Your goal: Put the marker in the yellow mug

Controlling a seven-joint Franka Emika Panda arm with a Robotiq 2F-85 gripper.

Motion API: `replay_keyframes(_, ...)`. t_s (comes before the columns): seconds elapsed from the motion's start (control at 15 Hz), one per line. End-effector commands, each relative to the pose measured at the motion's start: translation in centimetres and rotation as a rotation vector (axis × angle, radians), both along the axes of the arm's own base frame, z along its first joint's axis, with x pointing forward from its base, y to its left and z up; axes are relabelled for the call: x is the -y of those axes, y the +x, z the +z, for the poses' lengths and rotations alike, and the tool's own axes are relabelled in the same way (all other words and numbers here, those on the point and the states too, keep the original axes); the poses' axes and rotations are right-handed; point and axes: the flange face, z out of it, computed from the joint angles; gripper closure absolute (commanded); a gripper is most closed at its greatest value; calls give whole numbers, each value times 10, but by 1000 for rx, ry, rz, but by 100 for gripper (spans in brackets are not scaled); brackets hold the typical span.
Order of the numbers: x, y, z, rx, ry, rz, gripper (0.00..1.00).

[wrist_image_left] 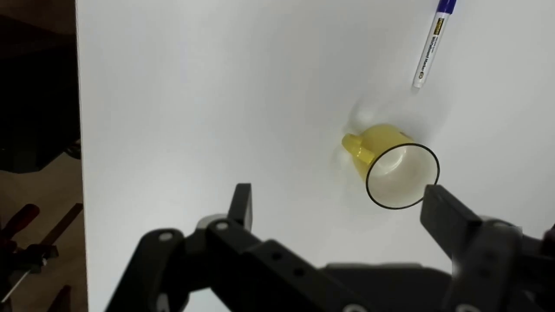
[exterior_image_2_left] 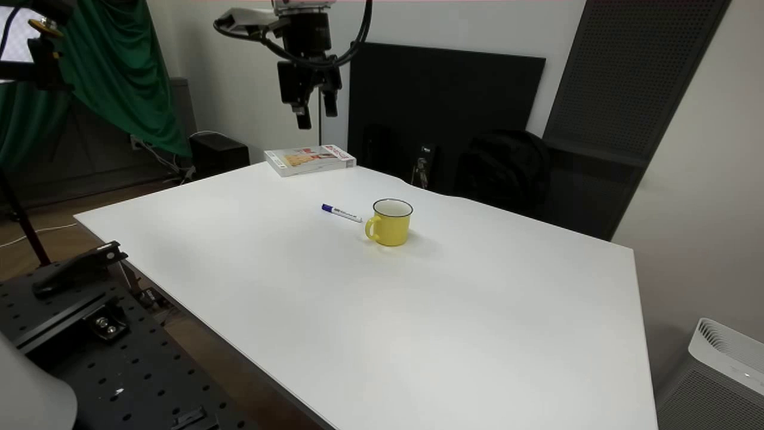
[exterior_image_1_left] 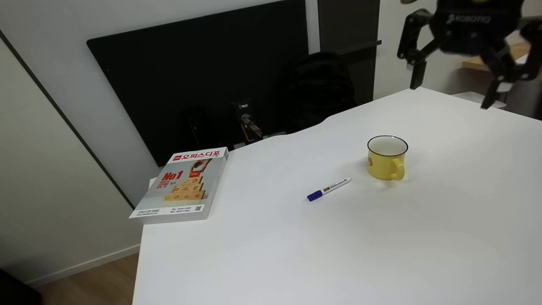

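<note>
The marker [exterior_image_1_left: 334, 187] lies flat on the white table, with a white barrel and dark blue cap. It also shows in an exterior view [exterior_image_2_left: 342, 213] and at the top right of the wrist view [wrist_image_left: 429, 50]. The yellow mug [exterior_image_1_left: 383, 166] stands upright close to the marker's white end, apart from it. The mug also shows in an exterior view [exterior_image_2_left: 391, 230] and in the wrist view [wrist_image_left: 392, 167], where its visible inside holds nothing. My gripper [exterior_image_1_left: 454, 87] is open and empty, high above the table. In the wrist view, one fingertip of the gripper [wrist_image_left: 338, 203] overlaps the mug's rim.
A thick book [exterior_image_1_left: 180, 184] lies at the edge of the white table [exterior_image_1_left: 254, 254]; the book also shows in an exterior view [exterior_image_2_left: 310, 160]. A black backpack [exterior_image_2_left: 504, 173] and dark panel stand behind the table. A white appliance [exterior_image_2_left: 716, 370] stands beside it.
</note>
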Motion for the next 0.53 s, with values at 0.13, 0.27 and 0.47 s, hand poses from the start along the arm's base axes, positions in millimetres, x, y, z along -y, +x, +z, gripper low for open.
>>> replay_keyframes(0.13, -57, 65, -60, -31, 12, -28, 0)
replay_keyframes(0.27, -72, 84, -78, -44, 41, -19, 0)
replay_keyframes(0.47, -90, 116, -95, -43, 77, -24, 0)
